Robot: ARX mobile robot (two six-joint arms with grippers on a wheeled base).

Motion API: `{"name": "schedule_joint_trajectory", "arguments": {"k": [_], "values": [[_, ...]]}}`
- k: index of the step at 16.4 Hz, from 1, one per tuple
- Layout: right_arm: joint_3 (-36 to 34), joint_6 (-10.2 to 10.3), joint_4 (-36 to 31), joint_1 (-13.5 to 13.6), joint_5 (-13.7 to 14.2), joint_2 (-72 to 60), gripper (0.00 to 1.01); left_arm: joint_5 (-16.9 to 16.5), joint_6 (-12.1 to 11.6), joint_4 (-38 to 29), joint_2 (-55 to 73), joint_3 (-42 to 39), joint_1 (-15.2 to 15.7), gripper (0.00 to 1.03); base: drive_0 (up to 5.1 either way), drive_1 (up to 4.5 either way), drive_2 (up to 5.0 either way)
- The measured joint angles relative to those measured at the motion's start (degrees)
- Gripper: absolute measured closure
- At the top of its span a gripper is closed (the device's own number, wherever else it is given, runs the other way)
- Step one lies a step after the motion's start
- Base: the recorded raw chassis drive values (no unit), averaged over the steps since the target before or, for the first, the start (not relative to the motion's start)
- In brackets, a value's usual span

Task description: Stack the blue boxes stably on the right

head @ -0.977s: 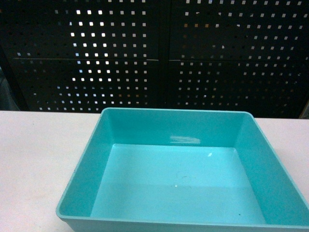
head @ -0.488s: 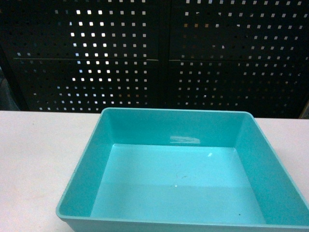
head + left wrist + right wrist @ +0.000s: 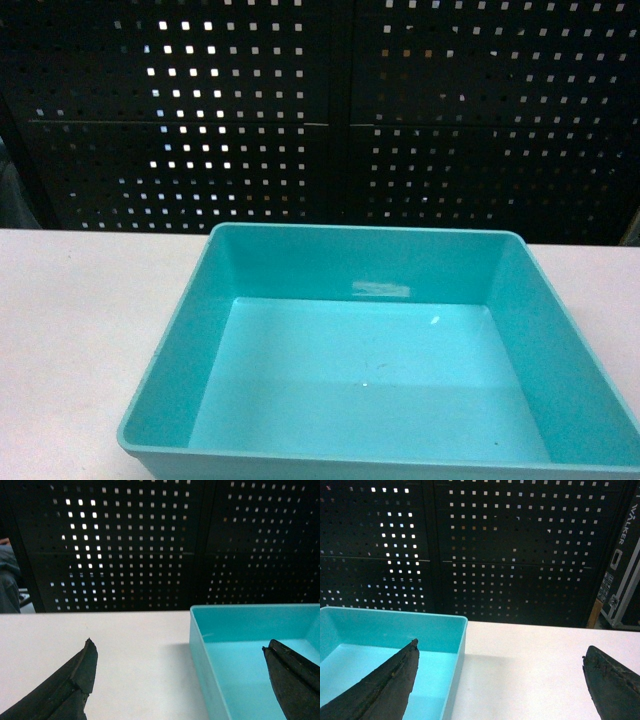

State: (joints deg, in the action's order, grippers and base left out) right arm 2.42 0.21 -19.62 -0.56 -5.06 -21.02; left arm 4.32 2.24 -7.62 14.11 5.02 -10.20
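One of the blue boxes, a light turquoise tub (image 3: 370, 370), sits empty on the white table (image 3: 80, 330) and fills the lower middle of the head view. Neither gripper shows in that view. In the left wrist view my left gripper (image 3: 179, 644) is open, with one finger (image 3: 75, 680) over the table and the other over the tub (image 3: 235, 655), so it straddles the tub's left wall. In the right wrist view my right gripper (image 3: 501, 645) is open too, straddling the right wall of the tub (image 3: 385, 640). Nothing is held.
A black perforated panel (image 3: 320, 110) runs behind the table's far edge. A black flight case (image 3: 622, 575) stands at the far right. White tabletop (image 3: 530, 665) lies on both sides of the tub.
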Motion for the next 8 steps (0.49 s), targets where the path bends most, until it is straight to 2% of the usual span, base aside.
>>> {"name": "schedule_joint_trajectory", "arguments": {"k": [2,3,4,6,7,8], "values": [[4.42,-1.20,-7.43,0.61,-0.87,-12.41,0.03,-4.52,-0.94,-7.87,13.92,6.95,3.26,0.05,0.0,0.00,0.0],[6.97,-2.36,-7.98,1.44,-1.25,-18.08,0.03,-5.97,-1.22,-8.26,20.17,10.08,4.20,0.05,0.0,0.00,0.0],[10.25,-2.45,-8.39,2.16,-1.57,-24.68,0.03,-6.01,-1.36,-9.57,27.17,13.31,5.14,0.05,0.0,0.00,0.0],[16.15,-2.86,-6.80,3.52,-1.31,-33.68,0.03,-3.61,-1.18,-6.71,35.45,18.88,5.25,0.05,0.0,0.00,0.0],[19.02,-3.15,-6.67,4.04,-0.63,-37.29,0.03,-2.58,-1.46,-6.40,37.35,21.84,3.98,0.05,0.0,0.00,0.0],[22.80,-3.48,-5.81,4.68,-0.09,-41.38,0.03,-2.29,-2.38,-4.87,39.98,26.80,1.38,0.05,0.0,0.00,0.0]]}}
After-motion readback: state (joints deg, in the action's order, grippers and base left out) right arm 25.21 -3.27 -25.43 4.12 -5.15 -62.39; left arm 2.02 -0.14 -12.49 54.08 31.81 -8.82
